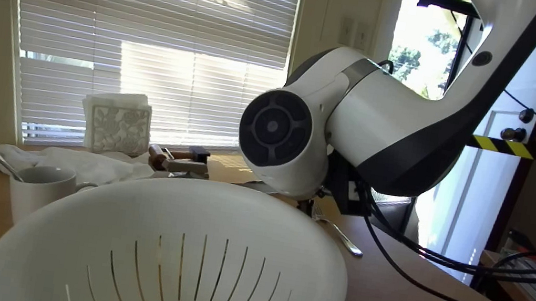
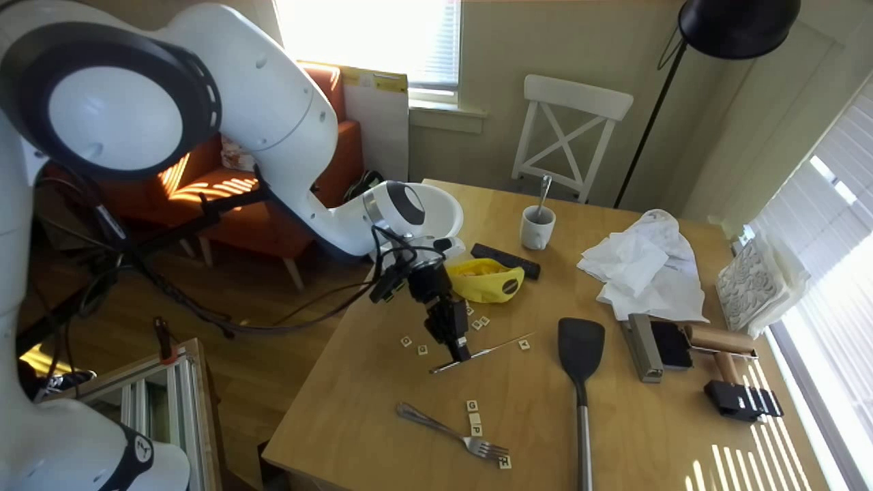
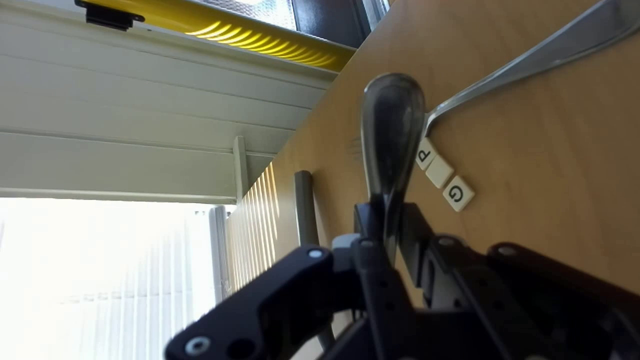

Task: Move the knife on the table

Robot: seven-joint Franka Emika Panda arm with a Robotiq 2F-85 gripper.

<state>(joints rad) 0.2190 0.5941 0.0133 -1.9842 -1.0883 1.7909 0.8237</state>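
Note:
The silver knife [image 2: 503, 345] is held between the fingers of my gripper [image 2: 461, 354], low over the light wooden table [image 2: 348, 416]. Its thin blade points toward the spatula side, and its handle end sticks out on the opposite side. In the wrist view the rounded knife handle [image 3: 393, 130] rises from the closed fingertips [image 3: 385, 220], and the rest is hidden by the fingers. I cannot tell whether the knife touches the table. In an exterior view the fingertips [image 1: 306, 207] show just behind the colander rim, and the knife cannot be made out there.
A fork [image 2: 436, 424] lies by several letter tiles [image 2: 474, 417]. A black spatula [image 2: 581, 348], yellow pouch [image 2: 485, 281], black remote [image 2: 506, 260], mug [image 2: 537, 228] and white colander [image 1: 175, 200] stand around. Napkins [image 2: 641, 266] and tools [image 2: 709, 354] lie near the window.

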